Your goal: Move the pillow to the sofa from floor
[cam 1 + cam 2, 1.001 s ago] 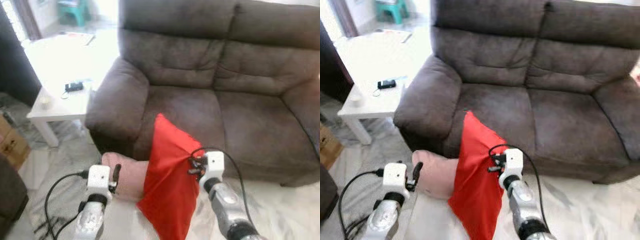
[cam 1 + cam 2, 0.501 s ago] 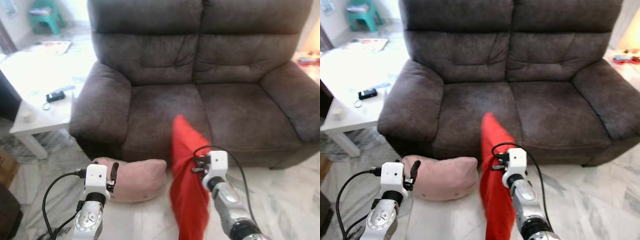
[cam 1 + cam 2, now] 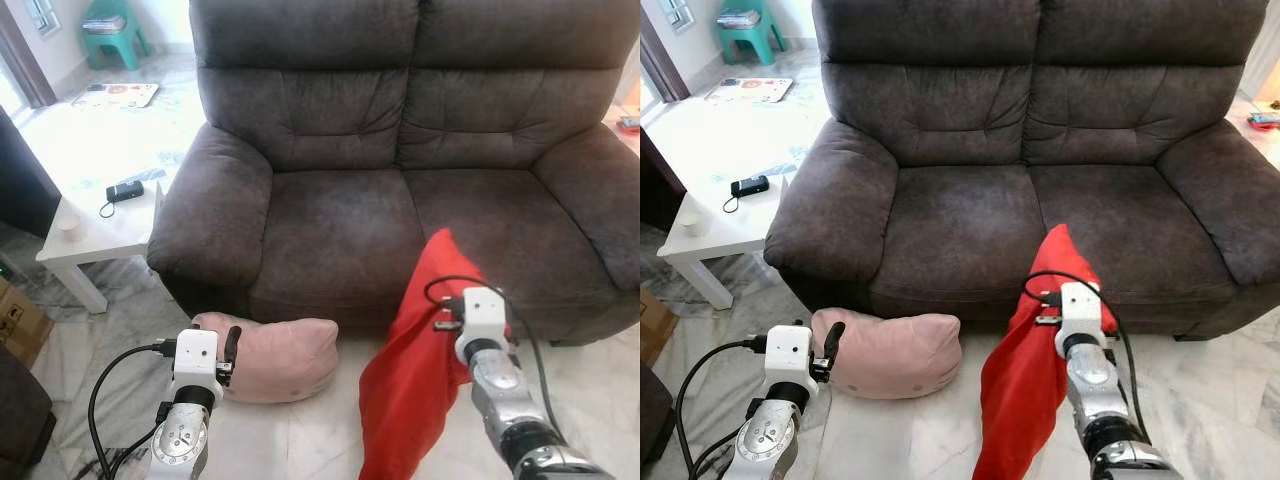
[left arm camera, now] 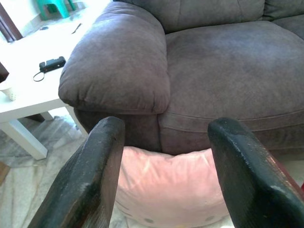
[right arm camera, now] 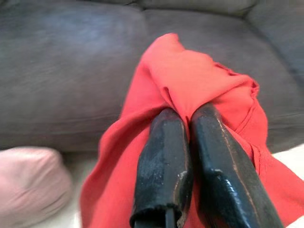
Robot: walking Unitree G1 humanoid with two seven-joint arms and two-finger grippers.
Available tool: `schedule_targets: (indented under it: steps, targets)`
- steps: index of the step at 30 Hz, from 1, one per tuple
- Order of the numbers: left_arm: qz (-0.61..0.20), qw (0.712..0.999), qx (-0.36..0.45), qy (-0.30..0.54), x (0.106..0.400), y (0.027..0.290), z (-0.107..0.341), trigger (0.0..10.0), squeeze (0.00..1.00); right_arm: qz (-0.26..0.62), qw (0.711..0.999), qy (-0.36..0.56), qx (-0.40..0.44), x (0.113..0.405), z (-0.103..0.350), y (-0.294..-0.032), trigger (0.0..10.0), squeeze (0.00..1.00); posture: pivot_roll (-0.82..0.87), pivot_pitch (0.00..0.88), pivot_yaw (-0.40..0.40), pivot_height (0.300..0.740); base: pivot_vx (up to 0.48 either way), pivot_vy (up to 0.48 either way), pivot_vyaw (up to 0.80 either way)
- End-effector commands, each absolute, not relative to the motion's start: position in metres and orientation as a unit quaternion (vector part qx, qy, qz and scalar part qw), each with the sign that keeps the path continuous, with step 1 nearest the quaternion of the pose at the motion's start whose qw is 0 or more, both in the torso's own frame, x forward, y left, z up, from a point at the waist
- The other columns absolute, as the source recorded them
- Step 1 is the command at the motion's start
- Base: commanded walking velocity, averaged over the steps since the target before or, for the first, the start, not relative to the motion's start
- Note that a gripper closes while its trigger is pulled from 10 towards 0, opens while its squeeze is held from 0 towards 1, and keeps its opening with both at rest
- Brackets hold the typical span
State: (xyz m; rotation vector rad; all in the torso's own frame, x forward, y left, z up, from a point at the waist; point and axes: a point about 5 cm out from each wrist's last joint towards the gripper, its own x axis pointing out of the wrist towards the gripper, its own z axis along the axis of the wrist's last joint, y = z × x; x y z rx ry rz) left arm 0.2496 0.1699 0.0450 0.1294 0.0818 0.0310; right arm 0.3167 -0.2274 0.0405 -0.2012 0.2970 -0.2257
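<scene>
The job looks about half done. The soft red cloth pillow (image 3: 410,370) is off the floor, hanging near the front of the big dark brown sofa (image 3: 400,150), not on the seat yet. The right gripper (image 5: 190,118) pinches it tight. The left gripper (image 4: 166,137) is wide apart, holding nothing, by a pink pillow (image 3: 275,355) on the floor.

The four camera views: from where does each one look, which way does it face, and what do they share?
Left and right eye views: on the head, facing down at the sofa; both arms show.
Left wrist view: along the open left gripper toward the pink pillow.
Right wrist view: along the right gripper, shut on the red pillow.
All share the sofa and pink pillow.
</scene>
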Motion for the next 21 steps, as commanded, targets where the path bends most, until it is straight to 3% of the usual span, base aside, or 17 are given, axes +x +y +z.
schedule_targets:
  steps: [1,5,10,14,17,21]
  targets:
    - [0.021,0.996,0.071,0.044,0.248,0.172,0.044,10.0,0.00,-0.164,0.976,0.088,-0.115,0.330,0.071,-0.246,10.0,0.00,0.09,0.055,-0.021,0.740,0.000,0.000,0.00]
    - [0.022,0.996,0.072,0.045,0.248,0.172,0.044,10.0,0.00,-0.198,0.965,0.095,-0.141,0.326,0.070,-0.260,10.0,0.00,0.09,0.055,-0.020,0.740,0.000,0.000,0.00]
    - [0.021,0.996,0.073,0.046,0.248,0.172,0.043,10.0,0.00,-0.192,0.967,0.102,-0.134,0.324,0.066,-0.257,10.0,0.00,0.09,0.054,-0.019,0.740,0.000,0.000,0.00]
    - [0.021,0.996,0.073,0.046,0.248,0.172,0.043,10.0,0.00,-0.071,0.991,0.107,-0.043,0.327,0.054,-0.220,10.0,0.00,0.09,0.052,-0.020,0.740,0.000,0.000,0.00]
    - [0.021,0.996,0.075,0.046,0.248,0.174,0.044,10.0,0.00,0.031,0.993,0.111,-0.035,0.325,0.048,-0.194,10.0,0.00,0.09,0.049,-0.021,0.740,0.000,0.000,0.00]
    - [0.019,0.996,0.078,0.043,0.249,0.178,0.046,10.0,0.00,0.085,0.990,0.114,-0.026,0.324,0.046,-0.182,10.0,0.00,0.09,0.048,-0.021,0.740,0.000,0.000,0.00]
